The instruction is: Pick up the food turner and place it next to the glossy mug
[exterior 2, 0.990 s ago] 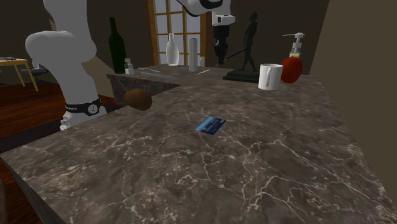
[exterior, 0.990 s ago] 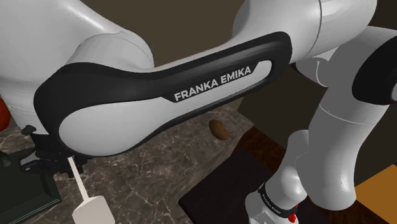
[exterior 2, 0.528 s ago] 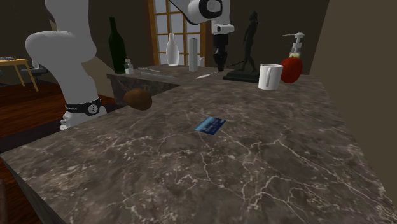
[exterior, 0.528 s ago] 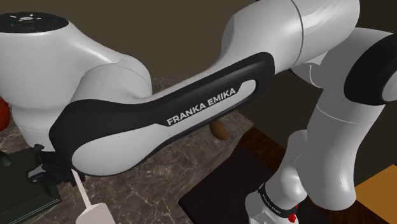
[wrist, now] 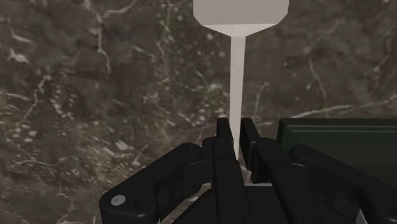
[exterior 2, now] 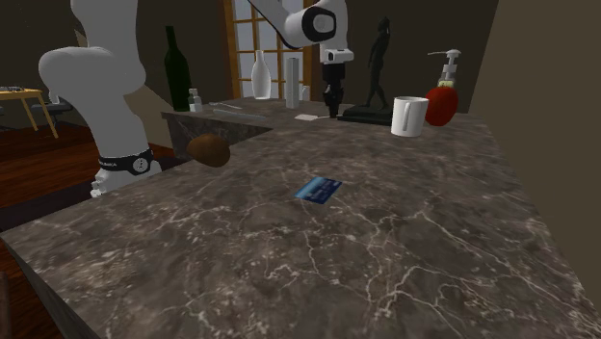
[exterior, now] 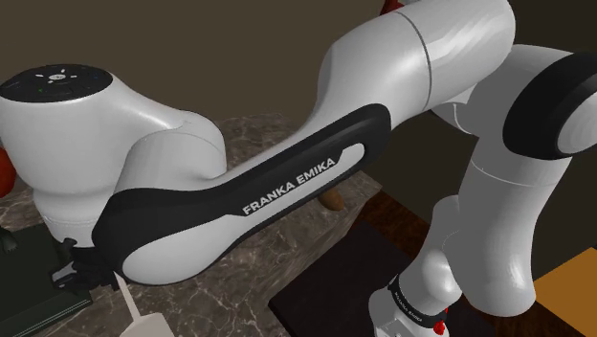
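Note:
My black gripper is shut on the thin white handle of the food turner, whose flat white blade points away from the fingers. In the second exterior view the gripper hangs low over the far part of the marble counter, and the turner's blade lies close to the surface. The glossy white mug stands to that view's right of the gripper, with a dark statue base between them. From the shoulder view the turner pokes out under the forearm, below the gripper.
A dark statue on a dark green base stands right beside the gripper. A red pump dispenser is beside the mug. A blue card and a brown round thing lie on the counter. Bottles stand at the back.
The arm has come down, carrying the turner lower toward the counter beside the statue base. The grip on the handle has not changed.

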Controlling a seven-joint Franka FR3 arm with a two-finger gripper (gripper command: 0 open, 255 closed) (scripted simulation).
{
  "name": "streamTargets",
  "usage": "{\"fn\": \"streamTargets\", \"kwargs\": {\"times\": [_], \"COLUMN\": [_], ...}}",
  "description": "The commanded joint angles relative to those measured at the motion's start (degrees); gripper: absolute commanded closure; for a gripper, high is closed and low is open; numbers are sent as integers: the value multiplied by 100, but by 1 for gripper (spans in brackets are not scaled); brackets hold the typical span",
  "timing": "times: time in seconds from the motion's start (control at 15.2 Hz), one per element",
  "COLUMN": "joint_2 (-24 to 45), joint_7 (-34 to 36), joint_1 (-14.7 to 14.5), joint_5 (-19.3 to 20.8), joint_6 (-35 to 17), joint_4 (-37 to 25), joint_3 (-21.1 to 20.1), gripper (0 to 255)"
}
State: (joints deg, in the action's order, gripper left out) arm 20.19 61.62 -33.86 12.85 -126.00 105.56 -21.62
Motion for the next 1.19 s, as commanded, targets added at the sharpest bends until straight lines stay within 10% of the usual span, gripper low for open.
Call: {"fn": "streamTargets", "kwargs": {"times": [0.0,0.26,0.33,1.12], "joint_2": [6,5,5,-343], "joint_7": [5,4,4,-121], "joint_1": [-2,-2,-2,34], "joint_5": [4,4,4,-194], "joint_6": [-10,-10,-10,585], "joint_4": [3,3,3,-273], "joint_3": [1,1,1,-84], "gripper": [255,255,0,0]}}
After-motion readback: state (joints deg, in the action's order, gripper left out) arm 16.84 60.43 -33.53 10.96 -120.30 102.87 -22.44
